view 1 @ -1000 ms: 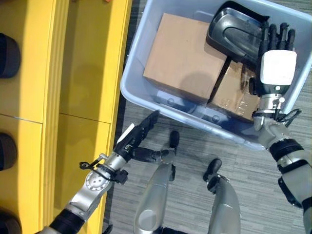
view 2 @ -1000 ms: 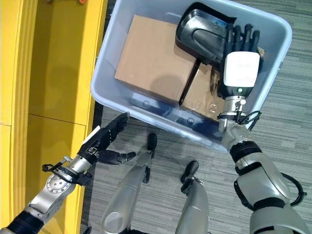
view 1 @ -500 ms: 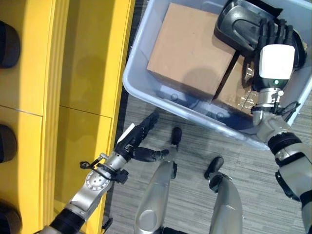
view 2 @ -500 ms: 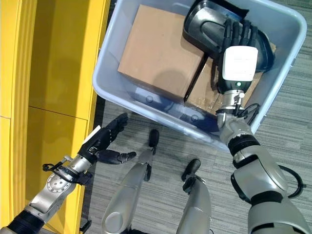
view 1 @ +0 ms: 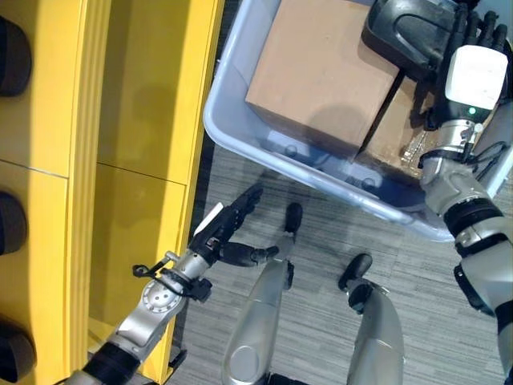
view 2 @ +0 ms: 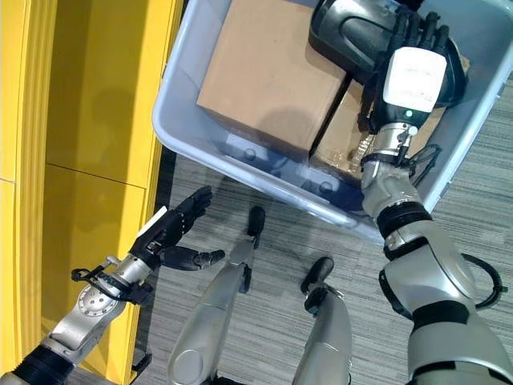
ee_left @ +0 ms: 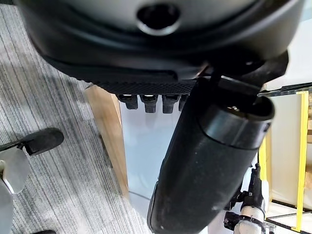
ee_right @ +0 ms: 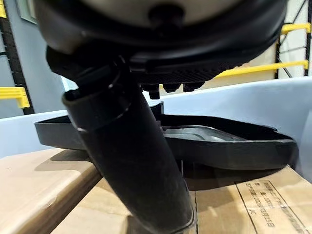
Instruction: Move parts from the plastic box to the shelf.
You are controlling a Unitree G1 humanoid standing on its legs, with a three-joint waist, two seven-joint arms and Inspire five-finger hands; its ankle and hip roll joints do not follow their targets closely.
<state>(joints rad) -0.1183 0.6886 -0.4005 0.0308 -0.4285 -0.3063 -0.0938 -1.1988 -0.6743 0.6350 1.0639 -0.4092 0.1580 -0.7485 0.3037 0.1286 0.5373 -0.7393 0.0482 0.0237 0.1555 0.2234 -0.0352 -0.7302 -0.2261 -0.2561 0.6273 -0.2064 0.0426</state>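
Note:
A pale blue plastic box (view 1: 228, 60) stands on the floor at the upper right. Inside it lie a large cardboard box (view 1: 321, 72), a smaller cardboard box (view 1: 393, 136) and a black moulded plastic part (view 1: 405, 32). My right hand (view 1: 474, 68) reaches into the box with straight fingers laid over the near end of the black part (ee_right: 219, 141), which rests on the cartons. The yellow shelf (view 1: 136, 120) runs down the left side. My left hand (view 1: 220, 237) hangs open and empty above the carpet, beside the shelf's edge.
Dark rounded parts (view 1: 12, 68) sit in the shelf's compartments at the far left. Grey carpet (view 1: 337, 241) lies between shelf and box. The box's near wall (view 2: 264, 172) stands between me and the cartons.
The whole picture has shifted, so the camera moved. My right hand has moved down a little over the black part. The left hand has stayed where it was.

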